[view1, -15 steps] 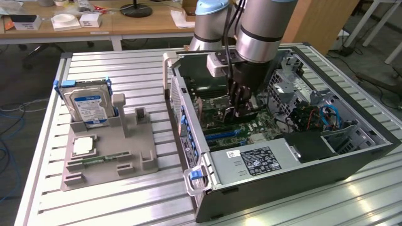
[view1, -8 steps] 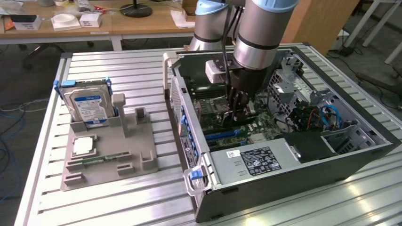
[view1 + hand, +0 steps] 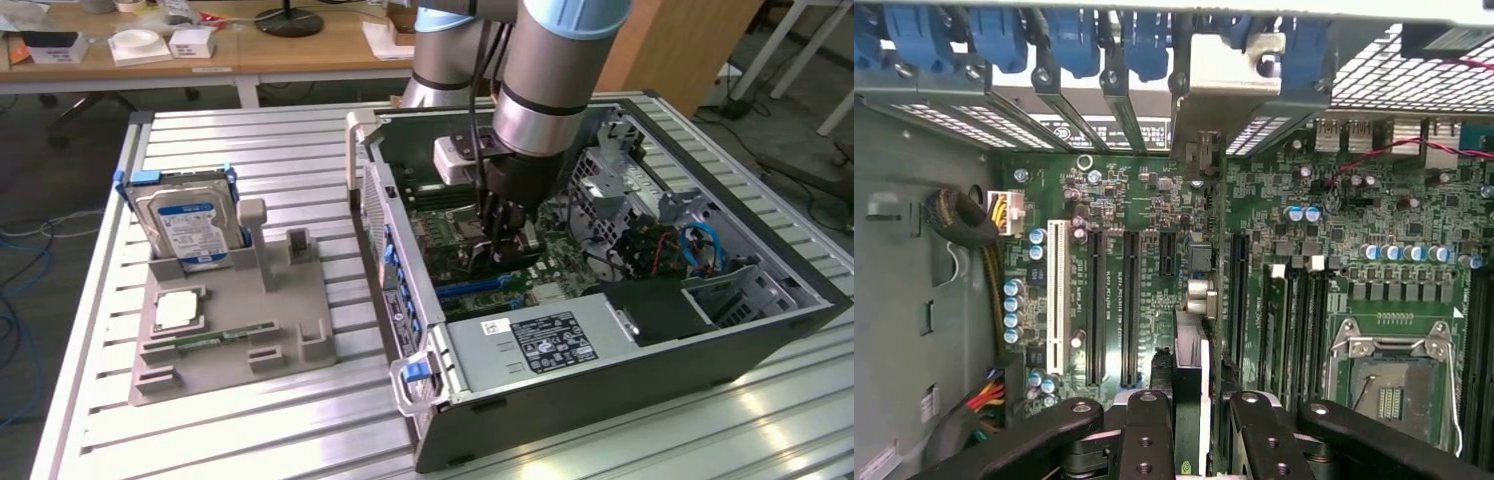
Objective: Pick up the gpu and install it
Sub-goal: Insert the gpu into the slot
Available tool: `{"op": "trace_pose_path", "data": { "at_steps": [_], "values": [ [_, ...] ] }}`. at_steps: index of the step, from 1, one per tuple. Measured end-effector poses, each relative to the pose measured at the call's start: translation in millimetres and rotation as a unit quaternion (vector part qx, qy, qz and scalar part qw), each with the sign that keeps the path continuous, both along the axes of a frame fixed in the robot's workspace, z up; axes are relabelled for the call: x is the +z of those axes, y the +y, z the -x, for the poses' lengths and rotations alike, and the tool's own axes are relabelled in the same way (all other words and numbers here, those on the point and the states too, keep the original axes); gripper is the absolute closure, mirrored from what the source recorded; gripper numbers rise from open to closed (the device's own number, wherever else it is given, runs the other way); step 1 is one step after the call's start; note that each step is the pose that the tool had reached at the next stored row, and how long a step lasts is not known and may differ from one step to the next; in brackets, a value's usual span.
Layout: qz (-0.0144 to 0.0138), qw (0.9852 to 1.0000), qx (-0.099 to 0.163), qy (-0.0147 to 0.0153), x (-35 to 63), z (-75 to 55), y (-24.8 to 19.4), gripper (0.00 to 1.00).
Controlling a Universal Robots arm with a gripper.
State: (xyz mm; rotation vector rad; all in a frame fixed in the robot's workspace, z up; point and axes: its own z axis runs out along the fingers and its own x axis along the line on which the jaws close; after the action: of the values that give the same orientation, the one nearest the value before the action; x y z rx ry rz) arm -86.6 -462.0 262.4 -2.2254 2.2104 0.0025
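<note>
Pincer: your gripper (image 3: 1194, 405) hangs inside the open computer case (image 3: 601, 400), its dark fingers (image 3: 1149, 420) pinching the card from both sides.
Card: you see the gpu (image 3: 1191, 350) edge-on between those fingers, standing over the motherboard (image 3: 1134, 190) and lined up with the long black slots. You cannot tell whether it touches a slot.
Beside it: a white slot (image 3: 1057, 300) lies to one side and the open processor socket (image 3: 1394, 370) to the other.
Beyond: a silvery bracket (image 3: 1219, 90) sits at the case's rear wall among blue clips (image 3: 1069, 40). You cannot tell whether it belongs to the card.
Outside the case: on the exterior view's left, a grey holder (image 3: 227, 330) on the slatted table (image 3: 267, 150) carries an upright hard drive (image 3: 187, 225) and a flat green memory stick (image 3: 214, 340).
Farthest: a wooden desk (image 3: 267, 50) stands behind the table.
</note>
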Motion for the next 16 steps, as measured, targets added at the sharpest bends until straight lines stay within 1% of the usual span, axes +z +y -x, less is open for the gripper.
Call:
{"op": "trace_pose_path", "data": {
  "at_steps": [4, 12, 14, 15, 16],
  "values": [
    [0.0000, 1.0000, 0.000, 0.0000, -3.8, 0.1, 0.0, 0.73],
    [0.0000, 1.0000, 0.000, -0.0001, -3.4, 0.1, 0.0, 0.73],
    [0.0000, 1.0000, 0.000, -0.0007, -3.9, 0.1, 0.0, 0.73],
    [0.0000, 1.0000, 0.000, -0.0015, -4.3, 0.2, 0.3, 0.73],
    [0.0000, 1.0000, 0.000, -0.0030, -4.8, 0.2, 0.7, 0.73]
  ]
}}
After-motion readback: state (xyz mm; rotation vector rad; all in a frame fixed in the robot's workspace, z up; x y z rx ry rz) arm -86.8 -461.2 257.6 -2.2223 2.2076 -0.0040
